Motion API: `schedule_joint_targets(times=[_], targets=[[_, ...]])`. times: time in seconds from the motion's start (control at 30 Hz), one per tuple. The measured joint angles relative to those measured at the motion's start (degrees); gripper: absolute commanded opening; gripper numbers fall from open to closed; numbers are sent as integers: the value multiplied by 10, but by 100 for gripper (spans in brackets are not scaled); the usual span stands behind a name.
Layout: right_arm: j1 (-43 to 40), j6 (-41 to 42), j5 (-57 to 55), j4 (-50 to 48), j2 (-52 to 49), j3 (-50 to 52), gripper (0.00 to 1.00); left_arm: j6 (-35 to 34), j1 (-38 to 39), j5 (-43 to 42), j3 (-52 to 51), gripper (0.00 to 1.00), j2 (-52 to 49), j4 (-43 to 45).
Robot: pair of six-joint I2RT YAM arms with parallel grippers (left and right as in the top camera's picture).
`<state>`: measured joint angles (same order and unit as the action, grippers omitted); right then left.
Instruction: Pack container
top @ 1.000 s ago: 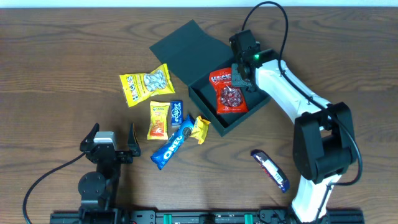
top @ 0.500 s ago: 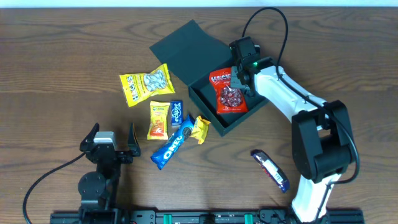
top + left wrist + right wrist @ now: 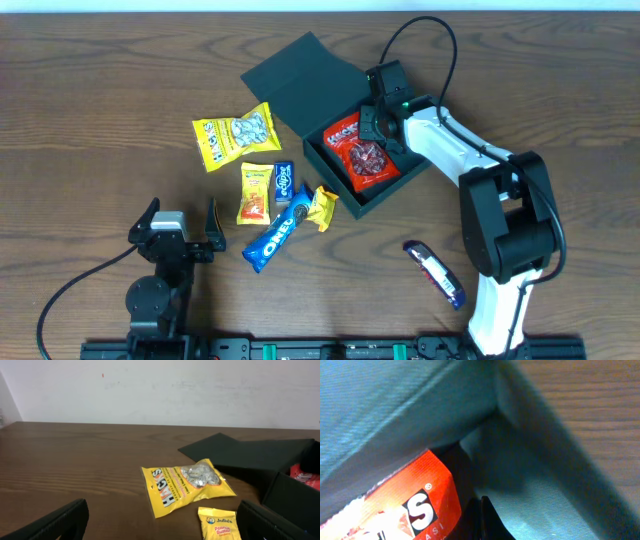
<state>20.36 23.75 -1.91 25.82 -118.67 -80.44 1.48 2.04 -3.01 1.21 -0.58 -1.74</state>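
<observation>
The right gripper [image 3: 370, 124], fingers together, has pushed deeper into the container [image 3: 300, 75] near the desk's far edge, nudging the red packet [image 3: 365, 158] askew as if to seat it. The left gripper [image 3: 181, 218] stands apart; the loose snacks [image 3: 256, 192] are not yet packed.

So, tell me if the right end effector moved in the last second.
Yes. The right end effector slid left, from the container's far-right wall inward over the red packet.
</observation>
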Motion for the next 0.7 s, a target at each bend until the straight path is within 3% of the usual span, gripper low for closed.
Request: schedule_joint_targets(times=[0.7], targets=[[0,2,124,31,1,0,1,0,0,0,0,96,0,0]])
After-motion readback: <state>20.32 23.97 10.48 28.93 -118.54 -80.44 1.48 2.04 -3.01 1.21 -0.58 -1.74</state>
